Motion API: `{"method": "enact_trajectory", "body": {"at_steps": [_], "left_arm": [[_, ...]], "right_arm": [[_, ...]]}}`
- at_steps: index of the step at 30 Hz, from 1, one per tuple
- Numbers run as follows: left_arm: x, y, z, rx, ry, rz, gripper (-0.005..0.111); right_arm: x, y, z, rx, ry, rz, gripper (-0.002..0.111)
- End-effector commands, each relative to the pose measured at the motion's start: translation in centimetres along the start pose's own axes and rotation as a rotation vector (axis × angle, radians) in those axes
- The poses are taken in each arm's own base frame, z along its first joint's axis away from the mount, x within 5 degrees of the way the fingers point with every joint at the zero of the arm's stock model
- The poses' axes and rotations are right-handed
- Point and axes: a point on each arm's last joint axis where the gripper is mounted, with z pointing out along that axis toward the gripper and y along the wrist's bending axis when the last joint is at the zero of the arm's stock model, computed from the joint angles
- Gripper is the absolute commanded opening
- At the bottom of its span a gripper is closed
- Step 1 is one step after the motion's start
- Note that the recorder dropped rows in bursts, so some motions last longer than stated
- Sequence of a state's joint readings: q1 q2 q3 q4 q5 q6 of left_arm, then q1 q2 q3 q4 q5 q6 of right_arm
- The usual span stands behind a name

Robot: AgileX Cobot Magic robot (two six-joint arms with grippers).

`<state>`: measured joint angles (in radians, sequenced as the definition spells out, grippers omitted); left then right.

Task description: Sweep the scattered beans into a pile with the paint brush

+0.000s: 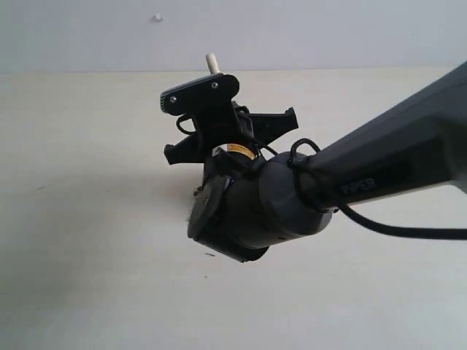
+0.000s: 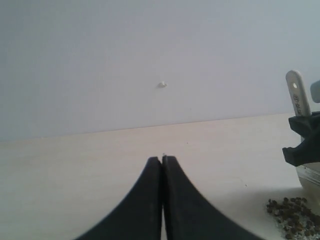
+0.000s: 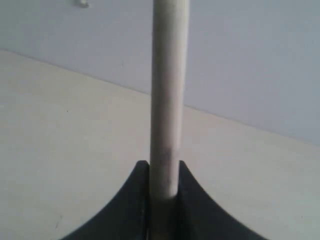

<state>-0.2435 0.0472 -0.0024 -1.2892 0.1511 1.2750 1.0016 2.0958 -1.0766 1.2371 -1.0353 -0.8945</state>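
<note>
My right gripper [image 3: 164,167] is shut on the pale wooden handle of the paint brush [image 3: 169,95], which stands upright between the jaws. In the exterior view only the handle's tip [image 1: 212,63] shows above the black wrist camera mount [image 1: 200,93]; the bristles are hidden behind the arm. In the left wrist view the brush handle [image 2: 298,93] rises from the right gripper [image 2: 303,141], with a patch of reddish-brown beans [image 2: 293,214] on the table just below it. A few beans [image 1: 197,192] peek out beside the right wrist. My left gripper [image 2: 162,159] is shut on nothing, well apart from the beans.
The right arm [image 1: 379,168] reaches in from the right and covers the middle of the pale table [image 1: 87,240]. A grey wall [image 1: 328,33] with a small white knob [image 1: 156,17] stands behind the table's far edge.
</note>
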Motion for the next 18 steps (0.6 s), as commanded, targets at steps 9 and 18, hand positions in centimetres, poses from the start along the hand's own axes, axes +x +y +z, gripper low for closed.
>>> {"method": "enact_trajectory", "body": {"at_steps": [9,18], "left_arm": [[0.05,-0.02,-0.04,0.002,-0.003,-0.008,0.0],[0.05,-0.02,-0.04,0.002,-0.003,-0.008,0.0]], "right_arm": [[0.17,0.62,-0.01,-0.073,0.019,0.077,0.0],[-0.48,0.48,-0.21,-0.083,0.013,0.105,0.0]]}}
